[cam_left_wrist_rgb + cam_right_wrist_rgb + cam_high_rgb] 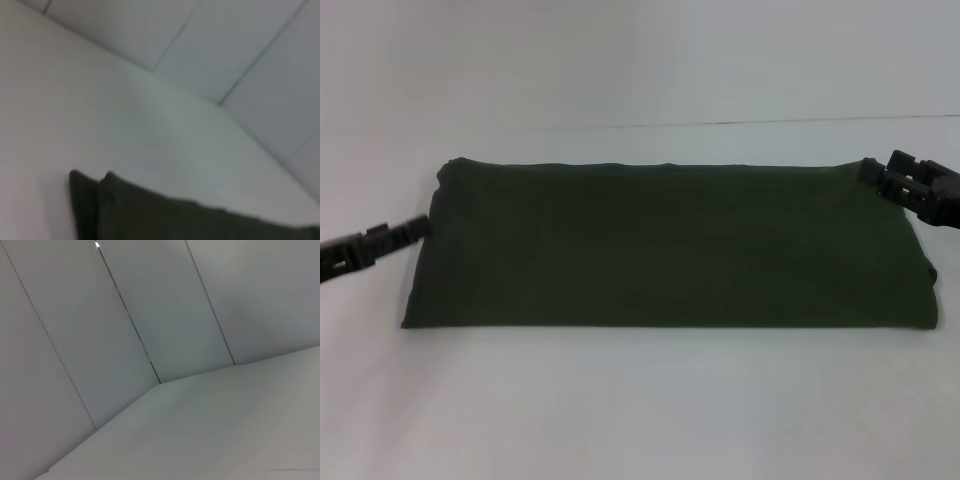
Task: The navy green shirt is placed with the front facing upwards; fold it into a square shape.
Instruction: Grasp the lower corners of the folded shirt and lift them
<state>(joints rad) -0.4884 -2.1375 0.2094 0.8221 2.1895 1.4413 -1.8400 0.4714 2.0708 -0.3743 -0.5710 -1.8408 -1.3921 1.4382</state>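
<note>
The navy green shirt (670, 245) lies on the white table (640, 400) as a wide flat rectangle, folded lengthwise with plain green cloth facing up. No lettering shows. My left gripper (423, 227) reaches in from the left, its tip at the shirt's left edge, about halfway along it. My right gripper (870, 172) sits at the shirt's far right corner. The left wrist view shows a layered corner of the shirt (175, 220) on the table. Only table and wall panels appear in the right wrist view.
White tabletop (620, 90) surrounds the shirt on every side. Pale wall panels (125, 315) rise behind the table's far edge. A small flap of cloth (932, 270) juts out at the shirt's right edge.
</note>
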